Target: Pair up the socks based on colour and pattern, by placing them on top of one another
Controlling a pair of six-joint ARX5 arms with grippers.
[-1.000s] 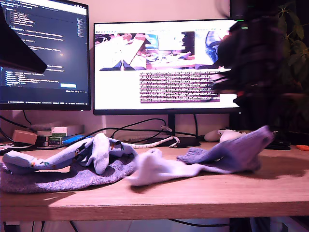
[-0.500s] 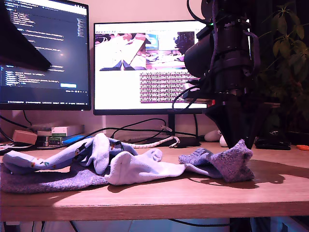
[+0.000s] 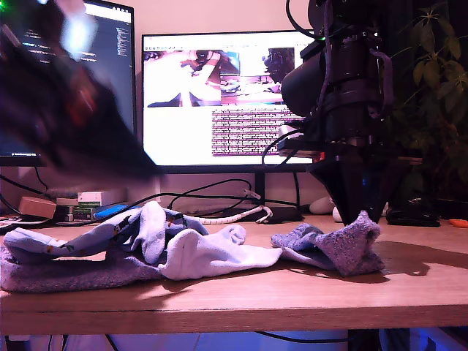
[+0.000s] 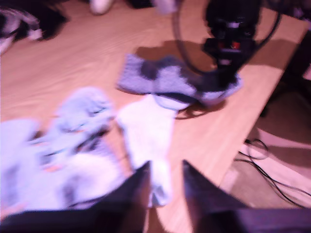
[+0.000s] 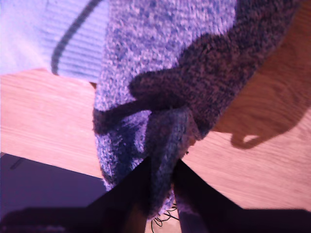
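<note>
My second gripper (image 5: pixel 163 170) is shut on a pinched fold of a fuzzy grey-lavender sock (image 5: pixel 160 58). At the exterior view's right that gripper (image 3: pixel 361 216) holds the sock's end (image 3: pixel 329 248) just above the table. A white sock (image 3: pixel 219 256) lies beside it, its ribbed cuff (image 5: pixel 53 34) touching the lavender one. Light blue printed socks (image 3: pixel 88 241) are heaped at the exterior view's left on a second grey-lavender sock (image 3: pixel 66 274). My first arm (image 3: pixel 66 102) is a blur high over that heap. My first gripper (image 4: pixel 165 182) is open and empty, well above the white sock (image 4: pixel 146 131).
Two lit monitors (image 3: pixel 234 102) stand behind the table with cables (image 3: pixel 212 197) below them. A white controller (image 3: pixel 322 205) and small boxes (image 3: pixel 88 201) sit at the back. A plant (image 3: pixel 439 88) is at the exterior view's right. The table's edge (image 4: pixel 238 145) drops to floor cables.
My second arm swung toward the exterior view's left, lowered the lavender sock, then held still. The white sock slid the same way. My first arm has swept down into view, blurred.
</note>
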